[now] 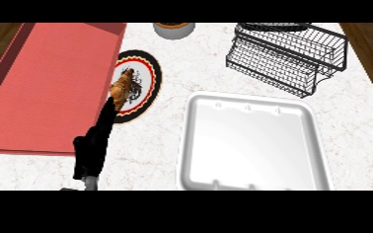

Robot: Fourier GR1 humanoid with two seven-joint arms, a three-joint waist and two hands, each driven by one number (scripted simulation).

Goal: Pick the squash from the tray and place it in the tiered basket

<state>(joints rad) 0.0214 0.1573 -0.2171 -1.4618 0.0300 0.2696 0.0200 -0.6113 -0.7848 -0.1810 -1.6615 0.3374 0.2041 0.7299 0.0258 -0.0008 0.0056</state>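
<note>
Left hand point(96, 143) showing at the lower left, black, stretching long and narrow up and away from the grey wrist just below it, fingers lying straight and close together, right hand showing nowhere

This is a kitchen, seen from above a pale marbled counter point(167, 143). On it stand a black wire tiered basket point(287, 57), a white tray point(251, 145), a patterned plate point(142, 86) with food and a red bin point(51, 84).

Red mat point(51, 84) at left, patterned plate point(149, 86) beside it, cup point(173, 29) beyond.
</note>
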